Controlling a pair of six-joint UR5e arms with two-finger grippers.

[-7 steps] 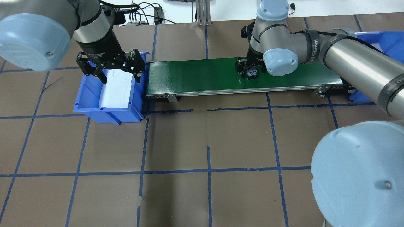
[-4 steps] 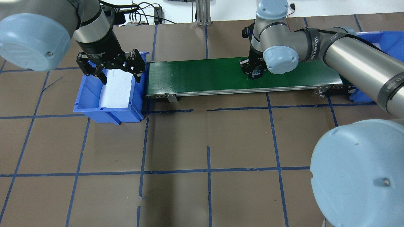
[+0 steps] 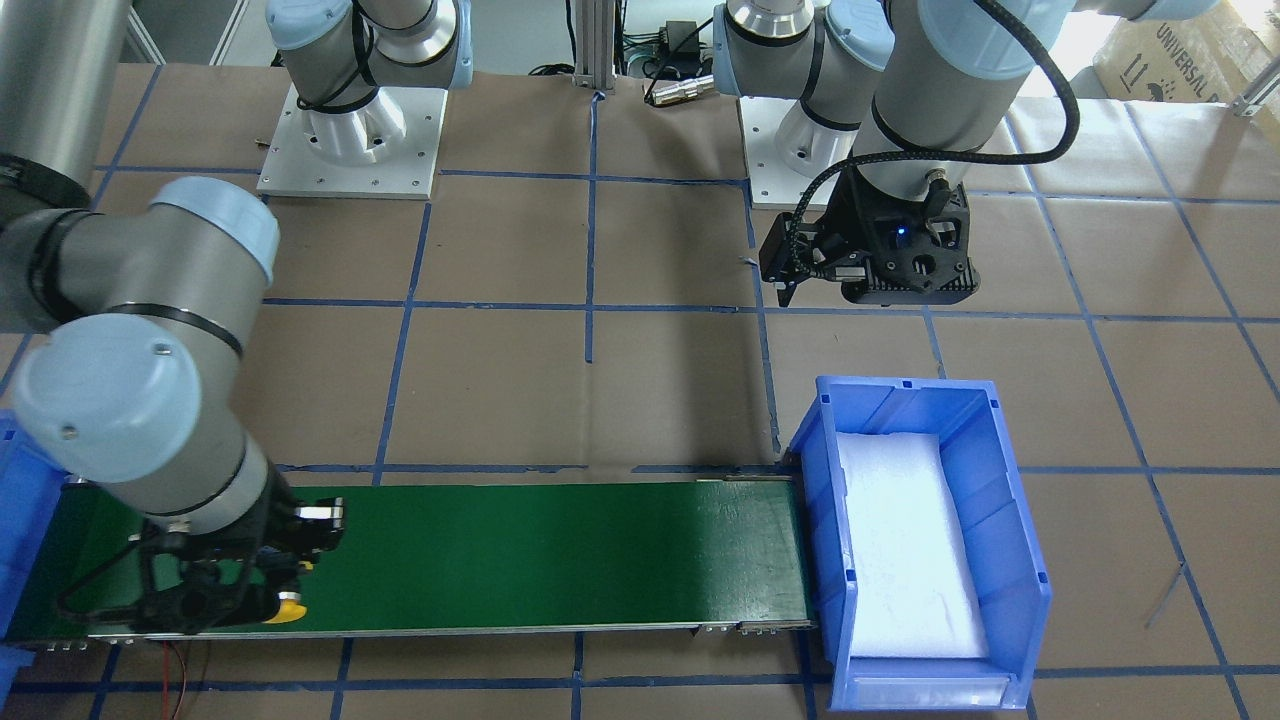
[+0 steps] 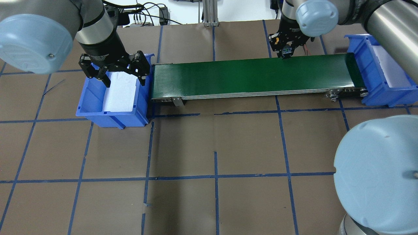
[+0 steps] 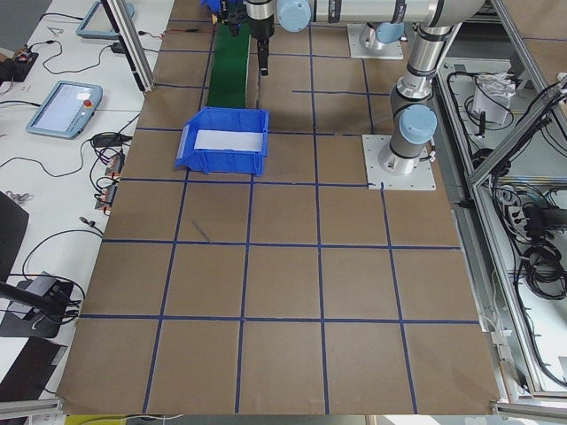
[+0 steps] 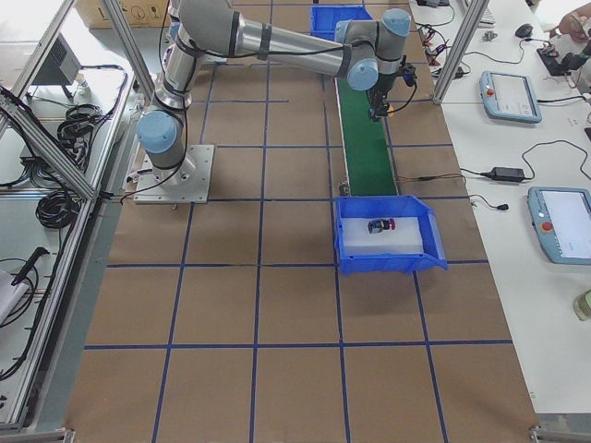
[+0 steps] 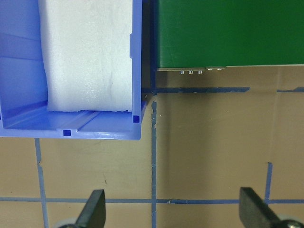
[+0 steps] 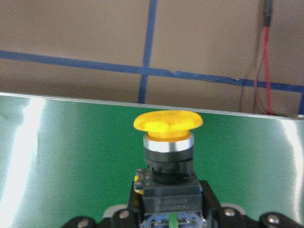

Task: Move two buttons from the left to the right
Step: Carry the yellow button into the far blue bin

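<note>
While the overhead view caught only a dark lump with a speck of yellow in the right gripper [image 4: 288,51], the right wrist camera made the matter plain: the jaws were clamped on the black rear block of the yellow button [image 8: 167,128], whose mushroom cap pointed away from the wrist above the green conveyor belt [image 4: 228,78], near one long edge. From overhead that gripper hung at about 1 o'clock from the belt's middle, short of the right bin [image 4: 380,96] at the belt's 3 o'clock end. Only the exterior right view looked into that bin, where the red button [image 6: 380,225] lay on white padding; overhead, little more than a strip of that padding showed beside the arm. The left gripper [image 4: 124,78] hung just off a corner of the left bin [image 4: 88,107] at the belt's 9 o'clock end, jaws wide apart and holding nothing. Its own wrist camera showed the two fingertips [image 7: 95,211] well apart at 6 o'clock in the frame, with the bin's corner, white foam [image 7: 85,52] and the belt's end beyond them.
</note>
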